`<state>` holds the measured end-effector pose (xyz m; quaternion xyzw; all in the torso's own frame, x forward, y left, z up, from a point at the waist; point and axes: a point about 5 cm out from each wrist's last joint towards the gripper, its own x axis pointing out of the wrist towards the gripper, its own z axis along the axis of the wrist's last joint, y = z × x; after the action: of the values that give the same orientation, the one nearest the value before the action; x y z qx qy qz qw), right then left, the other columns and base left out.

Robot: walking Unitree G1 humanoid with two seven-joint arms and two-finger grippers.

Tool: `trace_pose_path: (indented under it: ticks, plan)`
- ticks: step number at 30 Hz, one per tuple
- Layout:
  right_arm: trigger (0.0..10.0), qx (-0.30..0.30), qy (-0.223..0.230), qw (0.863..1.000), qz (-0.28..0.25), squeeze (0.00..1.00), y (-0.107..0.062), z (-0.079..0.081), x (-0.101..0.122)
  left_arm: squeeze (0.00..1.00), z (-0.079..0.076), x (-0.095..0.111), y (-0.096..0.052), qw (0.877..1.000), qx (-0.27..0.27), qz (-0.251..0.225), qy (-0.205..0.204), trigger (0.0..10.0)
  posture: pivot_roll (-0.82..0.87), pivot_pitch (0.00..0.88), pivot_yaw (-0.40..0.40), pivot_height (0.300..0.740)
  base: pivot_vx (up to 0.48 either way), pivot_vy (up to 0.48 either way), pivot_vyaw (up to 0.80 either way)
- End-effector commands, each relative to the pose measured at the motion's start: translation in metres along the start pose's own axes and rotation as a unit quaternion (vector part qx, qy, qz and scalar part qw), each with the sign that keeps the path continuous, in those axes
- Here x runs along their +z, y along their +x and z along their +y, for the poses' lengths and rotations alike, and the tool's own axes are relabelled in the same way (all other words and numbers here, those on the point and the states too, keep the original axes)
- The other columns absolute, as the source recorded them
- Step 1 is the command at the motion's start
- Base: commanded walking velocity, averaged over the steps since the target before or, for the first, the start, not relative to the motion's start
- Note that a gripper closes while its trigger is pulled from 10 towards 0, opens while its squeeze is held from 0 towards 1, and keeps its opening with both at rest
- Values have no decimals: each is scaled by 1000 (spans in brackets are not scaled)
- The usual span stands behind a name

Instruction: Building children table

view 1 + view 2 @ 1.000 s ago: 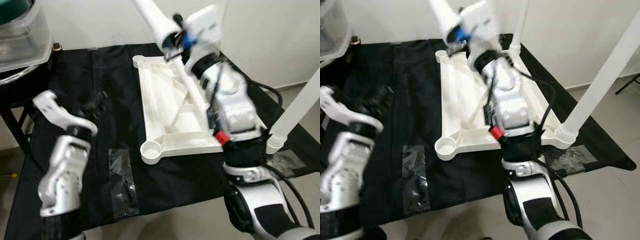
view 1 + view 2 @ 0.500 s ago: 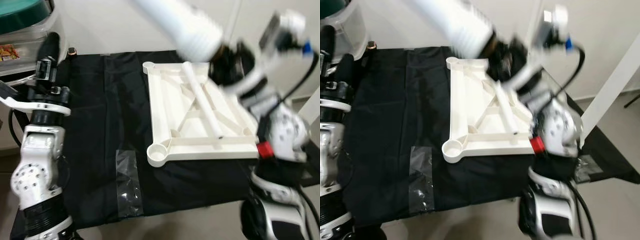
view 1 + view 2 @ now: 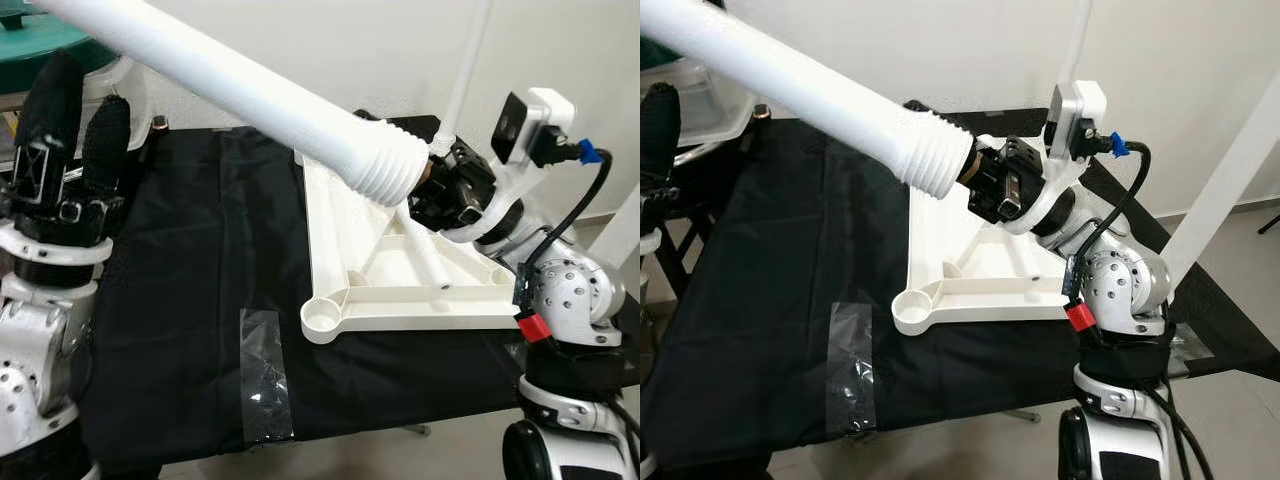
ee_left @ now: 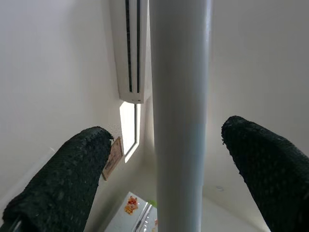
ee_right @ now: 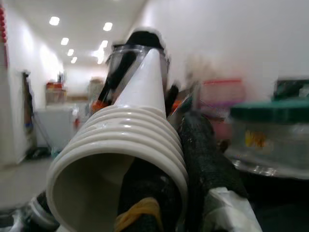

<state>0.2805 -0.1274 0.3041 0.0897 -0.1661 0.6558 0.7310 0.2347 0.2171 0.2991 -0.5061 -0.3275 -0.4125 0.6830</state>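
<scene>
Above the upturned white plastic tabletop (image 3: 400, 270) our right gripper (image 3: 985, 185) pinches a long white ribbed-end leg tube (image 3: 230, 95), left gripper (image 3: 65, 130) spread to grasp it; next, we judge, threading it into the empty corner socket (image 3: 320, 318).

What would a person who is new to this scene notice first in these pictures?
First, the long white plastic table leg with a ribbed end, which crosses the view diagonally; the right gripper is shut on that ribbed end. Under it, the white plastic tabletop lies upside down on the black cloth-covered table. The left gripper stands open and raised at the left.
</scene>
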Motion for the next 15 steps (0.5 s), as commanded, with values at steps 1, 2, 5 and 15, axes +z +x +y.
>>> trace_pose_path:
  ticks: [1,2,5,15]
  plan:
    - [0,25,1,999,33,0,5,6,-11,0,-4,-6,1,1000,-11,12,-1,10000,10,37,-7,740,0,0,0]
    - [0,31,-1,998,55,0,5,8,-18,0,-4,-8,2,1000,-11,15,-2,10000,10,37,-7,740,0,0,0]
    - [0,41,-4,996,81,0,5,11,-24,0,-4,-10,4,1000,-10,20,-4,10000,10,40,-8,740,0,0,0]
    - [0,26,-16,995,92,0,3,5,-24,0,-7,-13,7,999,-17,28,-24,0,16,43,-8,740,0,0,0]
